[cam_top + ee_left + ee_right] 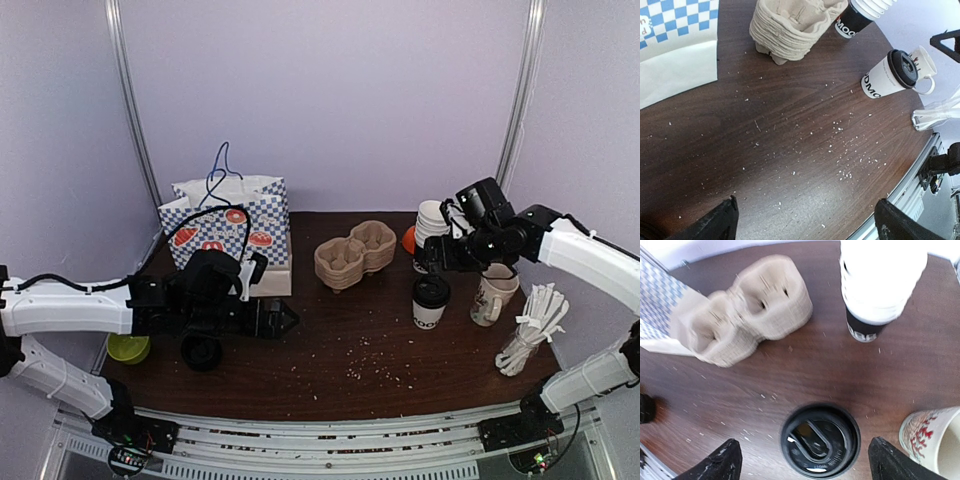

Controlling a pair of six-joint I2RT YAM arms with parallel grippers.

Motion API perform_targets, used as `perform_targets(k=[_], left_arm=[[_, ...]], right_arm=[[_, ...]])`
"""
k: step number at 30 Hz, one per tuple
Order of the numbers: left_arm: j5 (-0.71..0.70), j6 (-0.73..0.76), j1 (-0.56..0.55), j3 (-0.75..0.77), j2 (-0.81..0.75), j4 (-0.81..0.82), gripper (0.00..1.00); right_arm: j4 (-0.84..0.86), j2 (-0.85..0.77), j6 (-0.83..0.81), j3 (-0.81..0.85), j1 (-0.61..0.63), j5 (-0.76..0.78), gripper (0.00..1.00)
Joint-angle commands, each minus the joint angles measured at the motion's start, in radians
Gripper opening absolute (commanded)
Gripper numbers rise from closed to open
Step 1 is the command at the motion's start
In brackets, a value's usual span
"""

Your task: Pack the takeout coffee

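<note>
The takeout coffee (pixel 431 303) stands upright on the dark wooden table (pixel 340 350), right of centre: white, with a black lid. My right gripper (pixel 436 268) hovers just above it. In the right wrist view the lid (pixel 820 441) lies between my two wide-apart fingers (pixel 720 462), which do not touch it, so my right gripper (pixel 805 464) is open. My left gripper (pixel 288 318) hangs over the left half of the table. It is open and holds nothing (pixel 807 224). From the left wrist the cup (pixel 887 75) shows far off.
A blue-checked paper bag (pixel 230 225) stands at the back left. Stacked pulp cup carriers (pixel 355 252) sit mid-back. A stack of lidless cups (pixel 430 225), a cream mug (pixel 493 295) and a glass of sticks (pixel 530 335) crowd the right. A black round thing (pixel 202 352) lies under the left arm.
</note>
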Motion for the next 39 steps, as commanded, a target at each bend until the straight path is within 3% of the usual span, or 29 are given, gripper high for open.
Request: perform_targets(k=[1,7,15,26,32,39], left_arm=[[-0.065,0.012,0.001,0.033,-0.046,-0.028,0.98],[-0.186,-0.02,0.033,0.051,-0.114,-0.124,0.98],[-0.218,-0.026,0.242,0.08,-0.324,-0.241,0.96],[0.015,-0.037,0.245,-0.034,-0.258,-0.096,0.92],[0.025,-0.025,0.245,-0.088,-0.287,-0.08,0.92],[0.021,-0.019,0.245,-0.123,-0.294,-0.086,0.92]], right_arm=[[-0.052,-0.028,0.015,0.103,0.001,-0.042,0.91],[0.077,0.01,0.042,0.112,0.1,-0.059,0.87],[0.336,0.151,0.103,0.079,0.197,-0.016,0.75],[0.266,0.525,-0.136,0.379,0.253,0.057,0.63],[0.183,0.661,-0.231,0.534,0.264,0.033,0.62],[0.136,0.784,-0.255,0.653,0.27,0.052,0.51]])
